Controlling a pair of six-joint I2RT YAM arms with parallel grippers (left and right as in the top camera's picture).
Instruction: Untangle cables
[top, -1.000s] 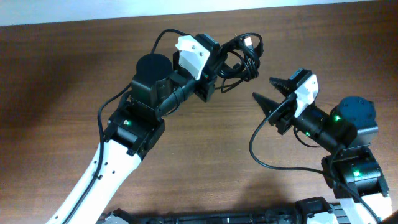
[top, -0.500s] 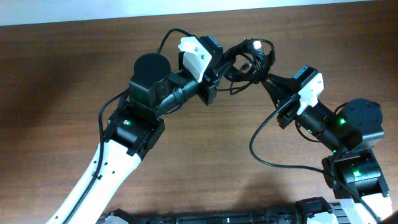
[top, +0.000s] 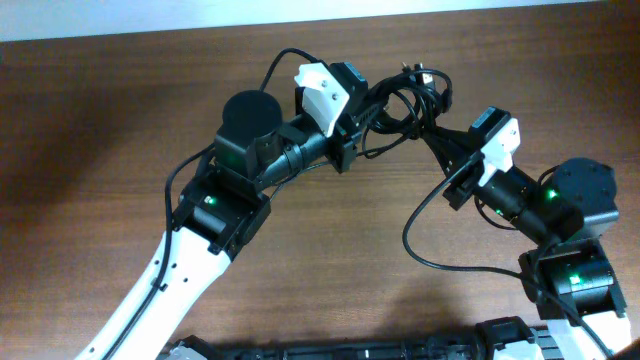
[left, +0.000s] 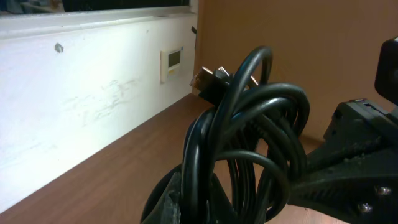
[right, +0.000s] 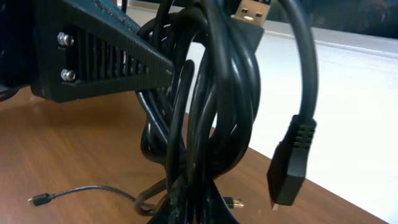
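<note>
Bundle of thin black coiled cables (top: 405, 95) is pinched by left tool (top: 368, 98); right tool (top: 437, 133), shut, is threaded into its right side.

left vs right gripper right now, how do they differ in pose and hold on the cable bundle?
The left gripper reaches in from the bundle's left side; the right gripper comes from the right. The left gripper grips the cables and holds them off the table; the right gripper's fingers only poke into the coil, grip unclear. Both meet at the same bundle.
</note>
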